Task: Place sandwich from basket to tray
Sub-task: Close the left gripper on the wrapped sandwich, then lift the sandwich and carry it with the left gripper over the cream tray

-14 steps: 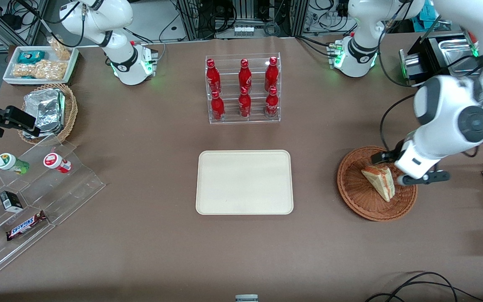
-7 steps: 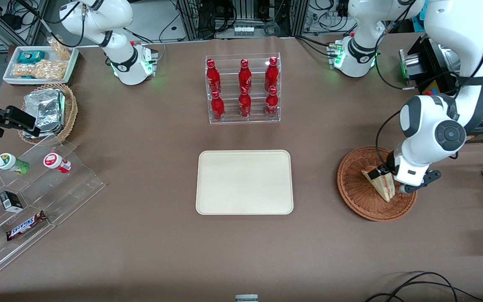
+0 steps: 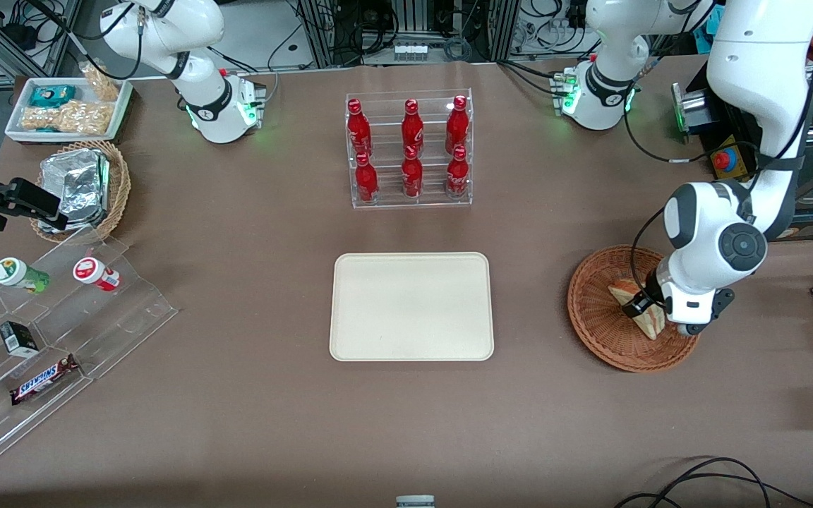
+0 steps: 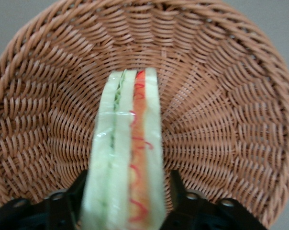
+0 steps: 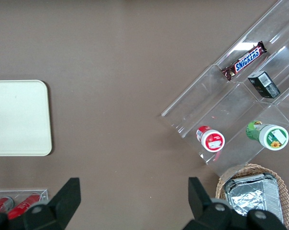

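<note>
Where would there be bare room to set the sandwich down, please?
The whole tray is bare, with open tablecloth around it up to the bottle rack and the basket. The basket is crowded: the hand sits low over it, its fingers either side of the sandwich.

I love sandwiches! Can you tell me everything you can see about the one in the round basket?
The sandwich is a wedge of pale bread with green and orange-red filling, in what looks like clear wrap. It stands on edge in the reddish-brown woven basket, layers showing. The tool straddles it, one dark finger on each side.
</note>
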Available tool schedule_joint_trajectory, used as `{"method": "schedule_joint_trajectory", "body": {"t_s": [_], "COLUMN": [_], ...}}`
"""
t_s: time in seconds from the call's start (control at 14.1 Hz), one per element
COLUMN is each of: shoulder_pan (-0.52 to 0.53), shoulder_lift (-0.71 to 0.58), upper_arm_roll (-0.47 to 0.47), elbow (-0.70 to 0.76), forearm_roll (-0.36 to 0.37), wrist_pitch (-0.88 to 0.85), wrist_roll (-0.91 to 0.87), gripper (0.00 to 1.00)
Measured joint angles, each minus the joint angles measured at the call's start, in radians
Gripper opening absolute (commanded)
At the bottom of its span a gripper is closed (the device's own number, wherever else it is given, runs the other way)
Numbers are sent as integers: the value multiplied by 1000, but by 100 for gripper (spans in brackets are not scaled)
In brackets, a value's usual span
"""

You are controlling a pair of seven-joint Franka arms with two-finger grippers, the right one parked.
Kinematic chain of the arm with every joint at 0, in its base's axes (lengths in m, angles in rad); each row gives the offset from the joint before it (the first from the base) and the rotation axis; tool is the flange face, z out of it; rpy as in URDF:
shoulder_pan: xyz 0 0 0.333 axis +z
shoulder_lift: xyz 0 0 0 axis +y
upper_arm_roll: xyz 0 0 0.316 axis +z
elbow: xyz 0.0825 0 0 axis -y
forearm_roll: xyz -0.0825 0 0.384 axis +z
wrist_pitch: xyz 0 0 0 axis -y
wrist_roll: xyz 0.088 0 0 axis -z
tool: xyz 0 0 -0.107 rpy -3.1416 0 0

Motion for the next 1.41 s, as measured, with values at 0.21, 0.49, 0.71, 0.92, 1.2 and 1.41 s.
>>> {"method": "schedule_joint_trajectory", "body": {"t_s": [0.21, 0.49, 0.71, 0.92, 1.2, 1.41], "shoulder_pan": [-2, -43, -166, -325, -482, -579], "shoulder_lift": [-24, -81, -71, 8, 214, 339], "upper_arm_roll": [-2, -16, -27, -43, -48, -54], "elbow": [45, 254, 311, 328, 572, 706], "forearm_roll": [0, -1, -6, -5, -5, -5], "wrist_pitch": [-142, -532, -556, -383, -338, -309], "wrist_roll": [-7, -15, -34, -29, -4, -3], "gripper": [10, 10, 8, 9, 8, 8]}}
